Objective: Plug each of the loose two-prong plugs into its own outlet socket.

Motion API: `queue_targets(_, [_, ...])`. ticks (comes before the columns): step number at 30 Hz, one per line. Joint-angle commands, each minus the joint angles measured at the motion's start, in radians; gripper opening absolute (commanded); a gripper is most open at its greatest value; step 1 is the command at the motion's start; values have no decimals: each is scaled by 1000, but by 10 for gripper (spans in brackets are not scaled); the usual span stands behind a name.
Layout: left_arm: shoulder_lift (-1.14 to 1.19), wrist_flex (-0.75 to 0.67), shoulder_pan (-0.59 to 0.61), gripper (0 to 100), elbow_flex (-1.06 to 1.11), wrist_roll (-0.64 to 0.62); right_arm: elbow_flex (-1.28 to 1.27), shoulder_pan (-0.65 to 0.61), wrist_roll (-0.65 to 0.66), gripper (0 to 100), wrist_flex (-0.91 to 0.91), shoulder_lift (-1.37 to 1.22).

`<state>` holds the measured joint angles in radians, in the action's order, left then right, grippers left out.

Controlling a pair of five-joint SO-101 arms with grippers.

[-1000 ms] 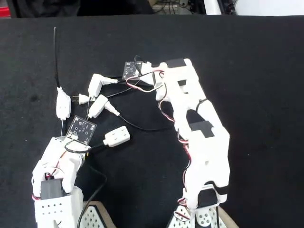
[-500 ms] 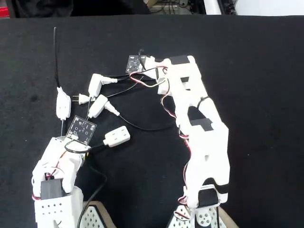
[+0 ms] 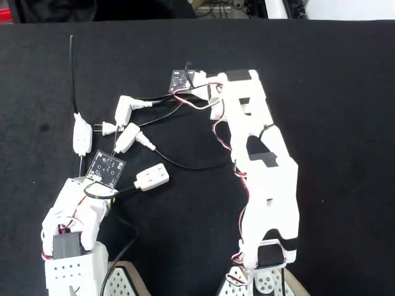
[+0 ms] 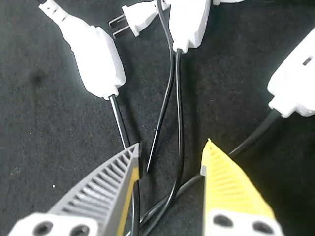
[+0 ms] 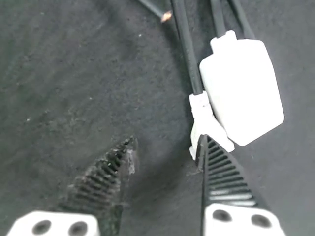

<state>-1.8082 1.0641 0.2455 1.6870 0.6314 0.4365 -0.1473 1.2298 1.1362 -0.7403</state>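
Observation:
Three white plug pieces lie among black cables left of centre: an angled plug (image 3: 125,110), a second plug (image 3: 127,137), and a long white piece (image 3: 82,133) with two prongs (image 3: 102,128) beside it. A white outlet block (image 3: 152,177) lies nearer the front. My left gripper (image 4: 172,145) hangs open over two black cables (image 4: 170,98), short of the long white piece (image 4: 96,54) and a two-prong plug (image 4: 138,17). My right gripper (image 5: 165,141) is open, one fingertip (image 5: 209,152) beside a white block (image 5: 243,91) on a cable; nothing sits between the fingers.
Black cloth covers the table (image 3: 333,92). Black cables (image 3: 179,163) loop between the two arms. A thin black wire (image 3: 73,68) runs toward the back left. The right arm (image 3: 262,172) stretches across the middle; the table's right half is bare cloth.
The right arm's wrist has shifted toward the back and slightly right, away from the angled plug. The left arm and the plugs have not moved.

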Motion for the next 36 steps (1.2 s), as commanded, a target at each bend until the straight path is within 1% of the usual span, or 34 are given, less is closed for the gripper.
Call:
queue_targets(1, [-8,6,-13,205,13,9,54,38,11,205,15,74])
queue_targets(12, [-8,6,-13,204,13,9,65,51,31,205,-15,81])
queue_targets(18, [-8,6,-13,204,13,9,12,17,29,200,-109,82])
queue_targets(23, [-8,6,-13,204,13,9,1,20,29,185,-169,79])
queue_targets(30, [-8,6,-13,203,13,9,42,43,32,185,-219,-39])
queue_targets(36, [-8,6,-13,203,13,9,114,48,34,187,-178,-148])
